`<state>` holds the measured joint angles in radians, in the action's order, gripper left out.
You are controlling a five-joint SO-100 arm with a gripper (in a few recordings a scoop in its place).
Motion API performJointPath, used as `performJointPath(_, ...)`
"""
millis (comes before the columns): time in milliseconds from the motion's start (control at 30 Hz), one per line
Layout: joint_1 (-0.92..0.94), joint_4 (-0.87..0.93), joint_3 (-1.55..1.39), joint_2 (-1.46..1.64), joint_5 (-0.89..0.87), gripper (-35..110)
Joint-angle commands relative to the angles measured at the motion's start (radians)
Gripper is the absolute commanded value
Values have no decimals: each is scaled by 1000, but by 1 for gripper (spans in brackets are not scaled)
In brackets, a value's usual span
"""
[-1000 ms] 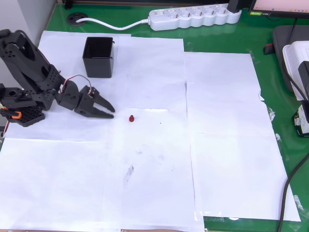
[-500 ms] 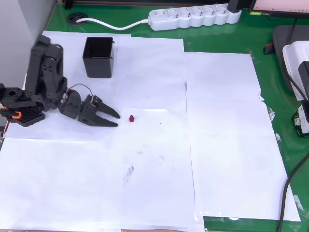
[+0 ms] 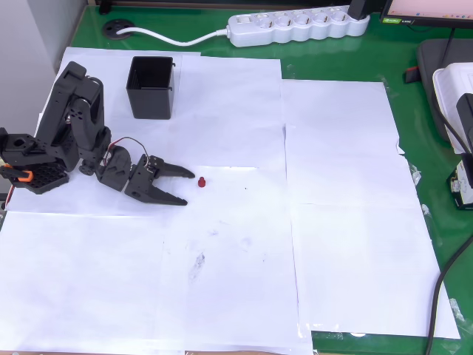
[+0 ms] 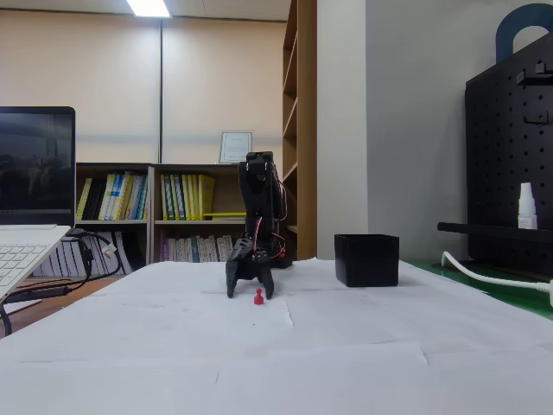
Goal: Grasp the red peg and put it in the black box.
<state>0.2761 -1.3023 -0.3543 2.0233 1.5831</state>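
Red peg [image 3: 201, 180] upright on white paper sheets [image 3: 340, 222], just off the fingertips of the black gripper [image 3: 190, 188]; jaws spread wide, holding nothing, low over the paper, peg just beyond the upper tip in the overhead view; black box [image 3: 151, 87] upright, open-topped, well apart behind the arm; white power strip [image 3: 295, 25] along the green table [image 3: 414, 111] edge

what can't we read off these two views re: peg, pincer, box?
- Red peg: too small in the overhead view to judge tilt or shape.
- Pincer to peg clearance: fixed view looks head-on; depth is flattened.
- Black box interior: hidden by its front wall in fixed view.
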Motion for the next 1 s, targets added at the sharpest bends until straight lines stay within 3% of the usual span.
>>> performJointPath(0,-32,-40,8,38,25,32)
performJointPath(300,-51,-229,-31,206,9,32)
performJointPath(533,-44,-238,-98,224,-95,32)
performJointPath(967,-63,-229,-164,256,-89,31)
